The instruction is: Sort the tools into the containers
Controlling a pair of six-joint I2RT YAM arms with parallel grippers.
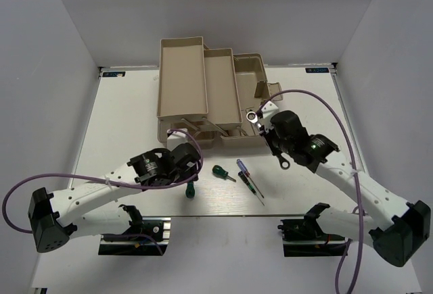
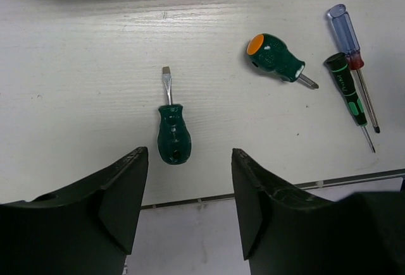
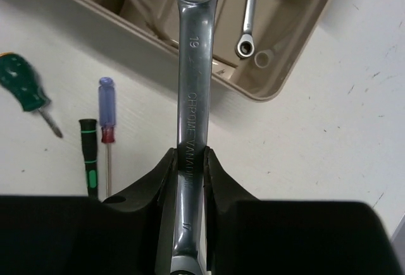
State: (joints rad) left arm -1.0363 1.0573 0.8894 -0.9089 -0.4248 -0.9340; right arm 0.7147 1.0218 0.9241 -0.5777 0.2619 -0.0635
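Note:
My left gripper (image 1: 187,172) (image 2: 190,156) is open and empty, low over the table. A stubby green-handled screwdriver (image 2: 172,133) (image 1: 191,189) lies just ahead of its fingertips. A second green one with an orange butt (image 2: 273,55) (image 1: 220,172) lies to the right, beside the purple-and-red screwdriver (image 2: 347,31) (image 1: 243,169) and the thin dark one (image 2: 347,88) (image 1: 254,187). My right gripper (image 1: 268,137) (image 3: 192,158) is shut on a silver wrench (image 3: 192,79) (image 1: 253,115), its head over the toolbox's near edge. Another slim wrench (image 3: 249,16) lies in the toolbox base (image 3: 288,41).
The beige cantilever toolbox (image 1: 203,128) stands open at the back centre, with two long trays (image 1: 181,78) (image 1: 222,84) fanned out to the left. White walls close in both sides. The table's near edge (image 2: 266,189) runs just under my left fingers.

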